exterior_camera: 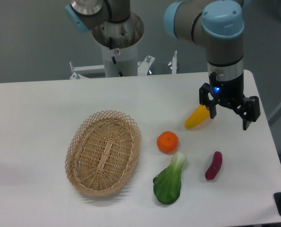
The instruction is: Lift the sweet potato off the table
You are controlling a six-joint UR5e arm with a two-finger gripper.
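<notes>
Camera | sweet potato [214, 166] lies near-upright, top tilted right | gripper [229, 113] spread apart above

arm vertical, wrist pointing down; end effector [229, 118] fingers spread apart, holding nothing.

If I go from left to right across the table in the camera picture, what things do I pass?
Wicker basket → bok choy → yellow-orange cone-shaped vegetable → sweet potato. The orange sits just beyond the bok choy, at about the same left-right spot.

Single fixed camera, mounted high opposite the arm's base [117, 42], looks steeply down across the tabletop [36, 118] at moderate range; near and left edges are cropped.
</notes>
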